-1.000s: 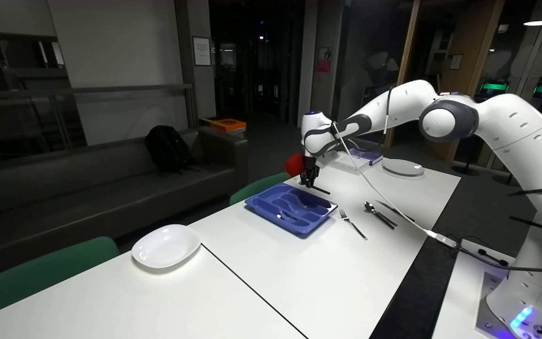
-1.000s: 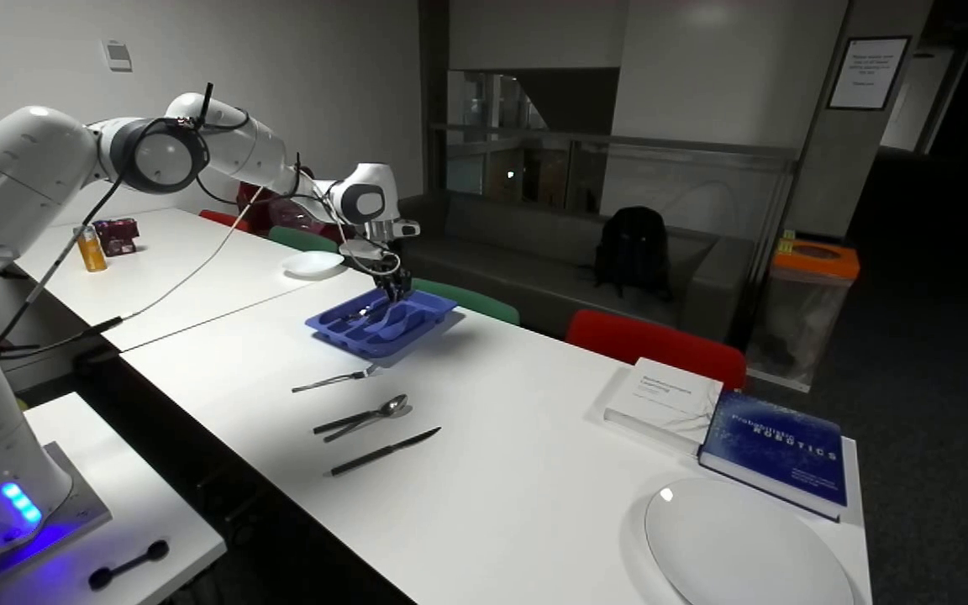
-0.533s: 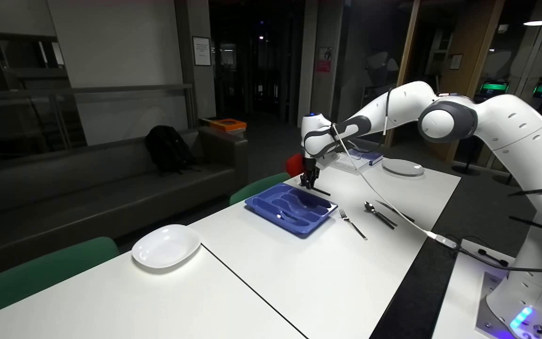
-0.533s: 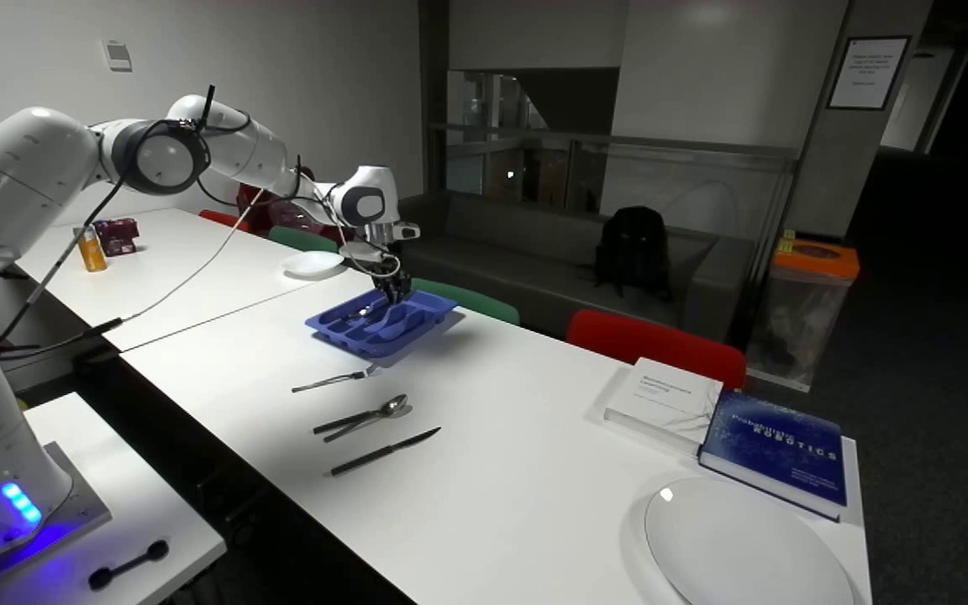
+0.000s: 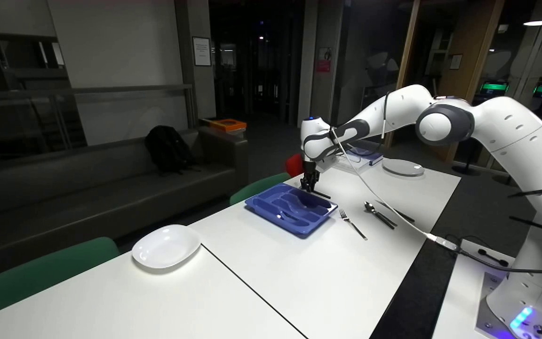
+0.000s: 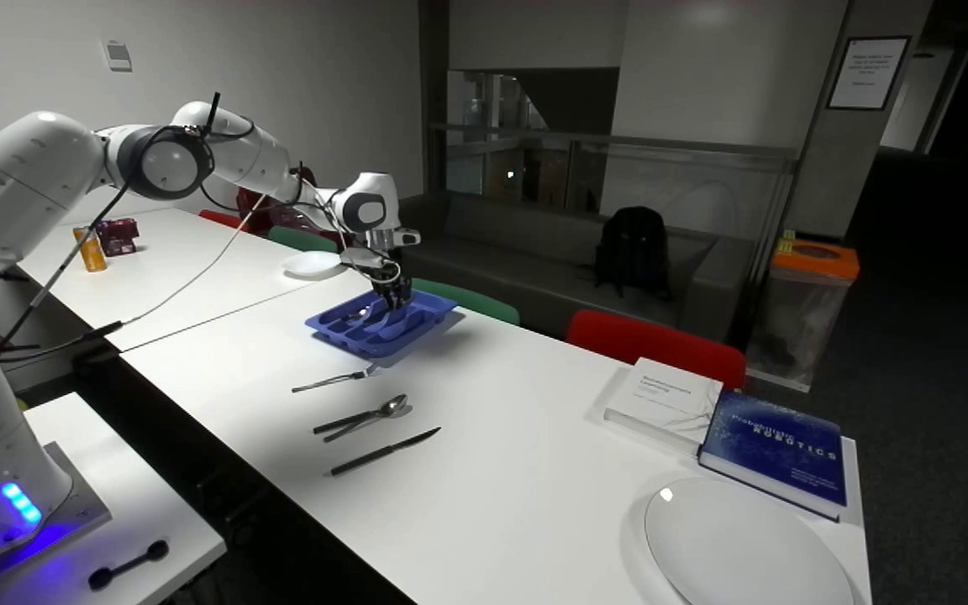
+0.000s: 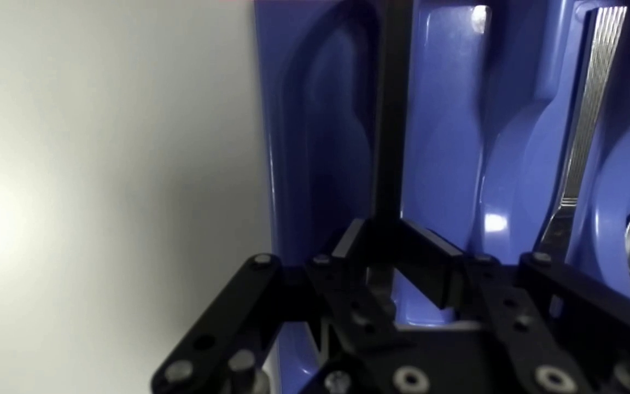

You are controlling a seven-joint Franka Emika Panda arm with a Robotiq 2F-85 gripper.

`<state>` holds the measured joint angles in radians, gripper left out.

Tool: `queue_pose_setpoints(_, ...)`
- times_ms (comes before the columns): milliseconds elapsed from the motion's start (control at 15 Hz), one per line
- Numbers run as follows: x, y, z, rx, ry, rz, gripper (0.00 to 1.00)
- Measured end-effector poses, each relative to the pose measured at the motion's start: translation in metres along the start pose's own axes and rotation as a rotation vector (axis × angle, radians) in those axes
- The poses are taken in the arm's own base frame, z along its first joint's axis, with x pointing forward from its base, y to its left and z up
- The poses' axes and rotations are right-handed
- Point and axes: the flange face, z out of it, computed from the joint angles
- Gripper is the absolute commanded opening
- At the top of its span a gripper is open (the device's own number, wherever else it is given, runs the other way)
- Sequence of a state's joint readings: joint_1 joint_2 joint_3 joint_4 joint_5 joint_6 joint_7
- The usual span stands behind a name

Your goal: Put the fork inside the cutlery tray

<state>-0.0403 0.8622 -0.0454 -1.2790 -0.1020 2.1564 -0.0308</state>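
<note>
And here we are, right over the tray (image 5: 290, 203), with the gripper (image 7: 385, 236) clenched around what we take to be our fork (image 7: 394, 109); its head is hidden behind the fingers (image 7: 349, 239), so we can't swear to it. The wrist view suggests why it's turned this way: it lies parallel to the compartments, presumably to go in lengthwise rather than bridge the walls. It lines up with the wall beside the edge compartment, and whether it touches, we can't tell. It's well apart from the ridged metal handle (image 7: 594, 104) in another compartment, too, a sensible choice! We'd judge a nudge toward the tray's edge may be wanted before letting go. Out on the table (image 5: 322, 273), a spare fork (image 6: 333, 381) and a spoon (image 6: 370, 414) lie apart from each other, probably laid out for later turns.
</note>
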Motion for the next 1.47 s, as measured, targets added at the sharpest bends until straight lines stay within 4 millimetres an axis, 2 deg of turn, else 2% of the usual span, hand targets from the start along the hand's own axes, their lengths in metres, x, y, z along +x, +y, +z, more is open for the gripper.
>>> queue_pose_setpoints(867,0.022,0.006,0.021,-0.009,0.03,-0.061,0.05)
queue_pose_setpoints(1200,0.024,0.016,0.026,-0.011,0.03,-0.067,0.05)
queue_pose_setpoints(1467,0.025,0.017,0.034,-0.009,0.015,-0.072,0.05)
